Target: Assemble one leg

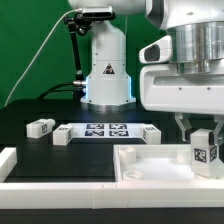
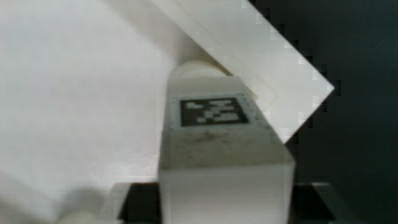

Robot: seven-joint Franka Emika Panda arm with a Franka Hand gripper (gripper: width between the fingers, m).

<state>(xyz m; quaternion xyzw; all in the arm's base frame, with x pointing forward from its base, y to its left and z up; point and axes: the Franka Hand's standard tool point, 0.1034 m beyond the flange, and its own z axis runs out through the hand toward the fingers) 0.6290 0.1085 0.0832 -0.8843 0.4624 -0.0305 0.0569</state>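
Observation:
My gripper is shut on a leg, a small white post with a black-and-white tag on its face. It holds the leg upright over the right part of the large white square tray piece, near a corner. In the wrist view the leg runs out from between the dark fingers, its far end against the tray piece's raised rim. Two more legs lie on the black table: one at the exterior view's left, one beside the marker board.
The marker board lies flat behind the tray piece, with another white part at its right end. A white rail borders the table at the left and front. The robot base stands at the back.

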